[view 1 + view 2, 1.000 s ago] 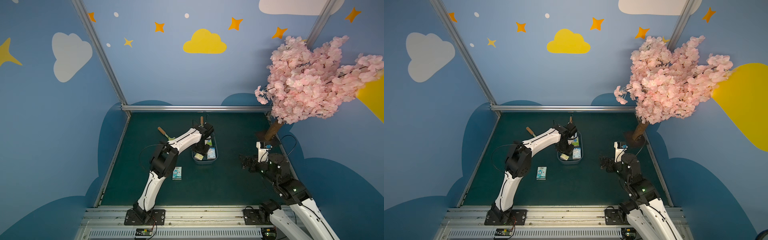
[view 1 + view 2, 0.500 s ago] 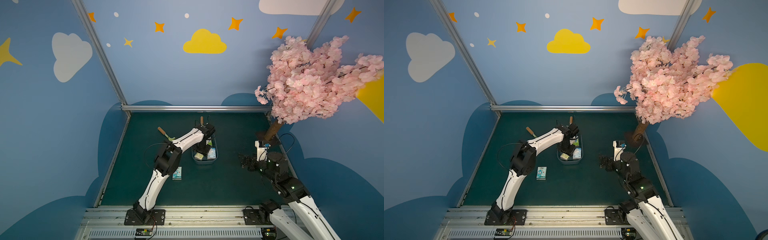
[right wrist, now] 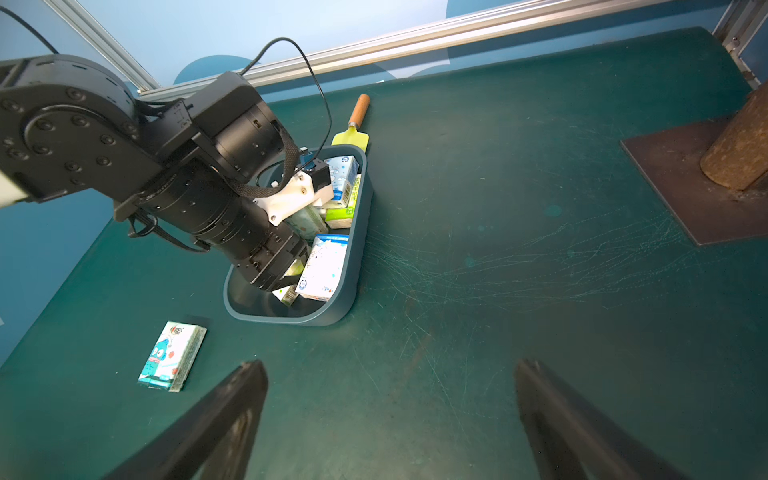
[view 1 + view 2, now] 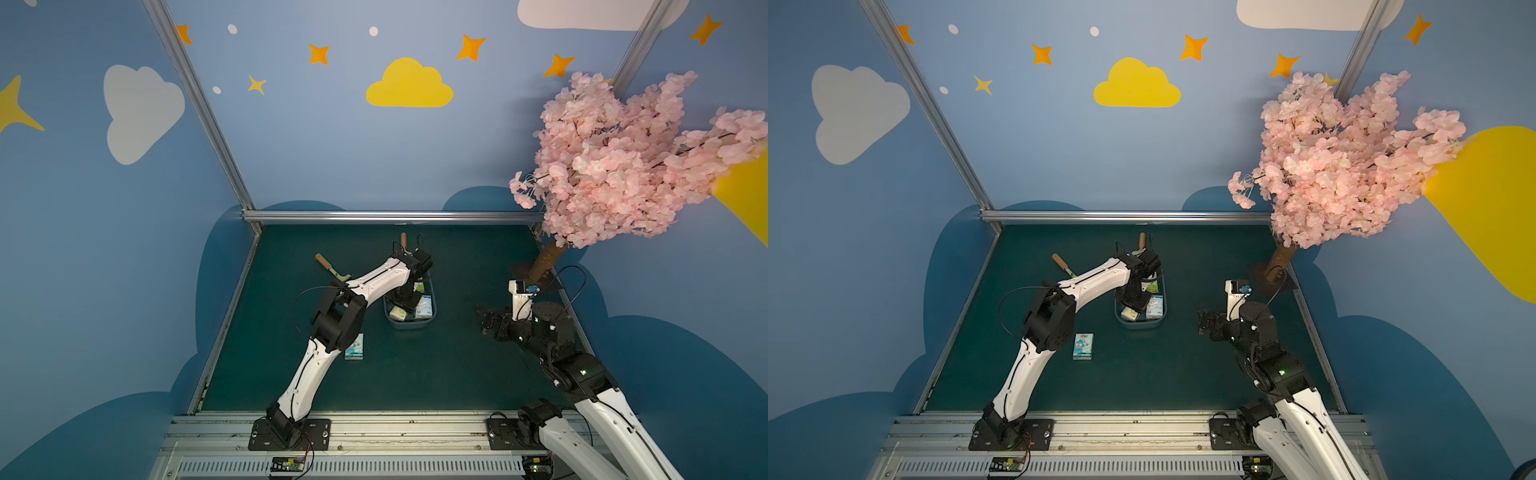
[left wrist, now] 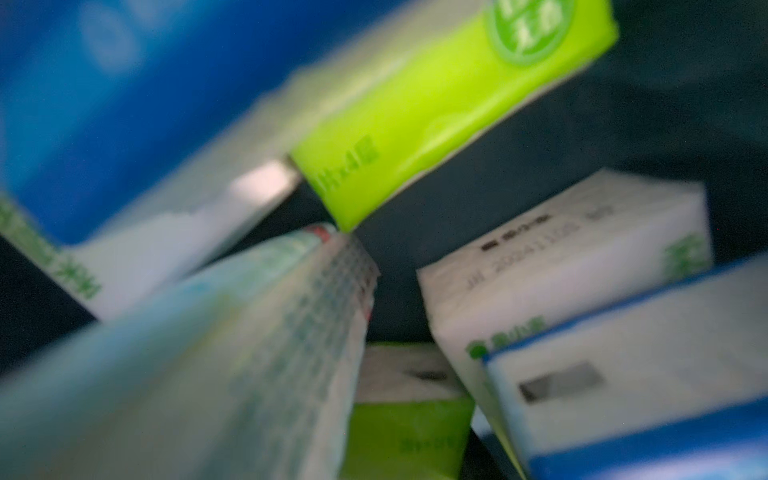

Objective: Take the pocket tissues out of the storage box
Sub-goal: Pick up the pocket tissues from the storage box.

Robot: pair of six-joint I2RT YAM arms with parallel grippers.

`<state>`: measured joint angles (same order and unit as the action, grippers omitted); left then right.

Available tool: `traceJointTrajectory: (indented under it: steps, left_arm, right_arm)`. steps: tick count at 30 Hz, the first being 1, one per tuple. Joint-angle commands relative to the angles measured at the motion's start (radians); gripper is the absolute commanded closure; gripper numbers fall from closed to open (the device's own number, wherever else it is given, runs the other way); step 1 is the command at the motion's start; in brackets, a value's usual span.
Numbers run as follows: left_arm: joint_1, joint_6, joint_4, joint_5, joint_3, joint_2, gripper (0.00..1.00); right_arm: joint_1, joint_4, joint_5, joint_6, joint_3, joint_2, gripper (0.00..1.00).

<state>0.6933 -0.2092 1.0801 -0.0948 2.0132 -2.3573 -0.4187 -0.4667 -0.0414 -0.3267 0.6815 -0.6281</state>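
Right wrist view: my right pincer (image 3: pixel 390 368) wide, empty; left pincer (image 3: pixel 286 276) deep in storage box (image 3: pixel 299 320), grip unreadable. Risk: pocket tissues (image 3: pixel 324 266) packed around it snag, box lifts too.

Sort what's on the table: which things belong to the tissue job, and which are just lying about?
Job: storage box; tissue packets inside it; one blue packet already out on the table.
Lying about: toy spade by the box; second wooden-handled tool; pink blossom tree.
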Motion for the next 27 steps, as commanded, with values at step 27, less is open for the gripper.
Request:
traceJointTrajectory:
  steps: [27]
  left_arm:
    - [0.006, -0.429, -0.19, 0.053, -0.527, 0.646, 0.53]
  right_arm:
    - [0.007, 0.104, 0.061, -0.05, 0.023, -0.154, 0.02]
